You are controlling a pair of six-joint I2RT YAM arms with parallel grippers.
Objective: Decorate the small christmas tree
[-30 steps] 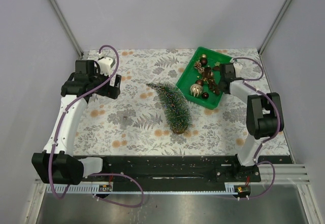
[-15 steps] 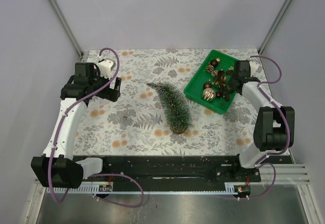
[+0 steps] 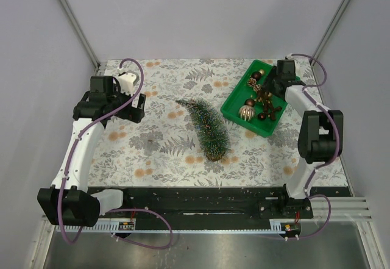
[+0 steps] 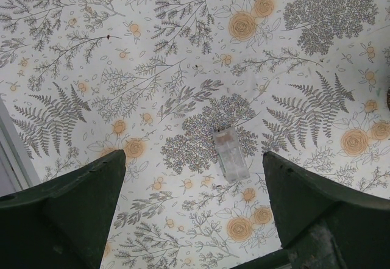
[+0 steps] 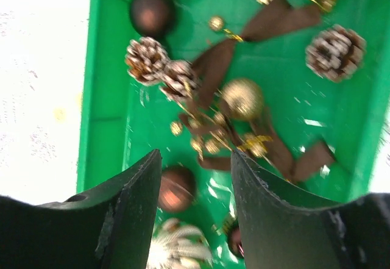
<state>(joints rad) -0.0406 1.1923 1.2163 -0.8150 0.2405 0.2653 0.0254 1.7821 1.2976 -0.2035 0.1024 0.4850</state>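
The right claw [image 5: 195, 159] is released: its two dark fingers stand apart with nothing between them. It hangs over the green tray [image 5: 108, 98], pointing down into it. Straight ahead of the gap lie a gold glitter ball [image 5: 242, 98] and a tangle of brown ribbon [image 5: 214, 61]. Two frosted pine cones [image 5: 159, 68] sit just to the left of that, and a brown bauble [image 5: 177, 186] lies close under the left finger. The parted jaws over this pile read as a claw placed to pick an ornament, though which one I cannot tell.

Beyond the tray's far side from this claw, the small christmas tree [image 3: 209, 125] lies on its side on the tablecloth [image 4: 183, 68]. Its wooden base [image 3: 213, 155] points toward the arms' mounts. It is bare, so the decorating has not begun, and it will probably need standing up or steadying.

The left claw [image 4: 194, 159] is spread wide and holds nothing. It hovers over bare cloth with a small clear plastic piece [image 4: 230, 153] lying below its gap. The tree is well off to its right, so this claw seems parked clear of the work, ready to help.
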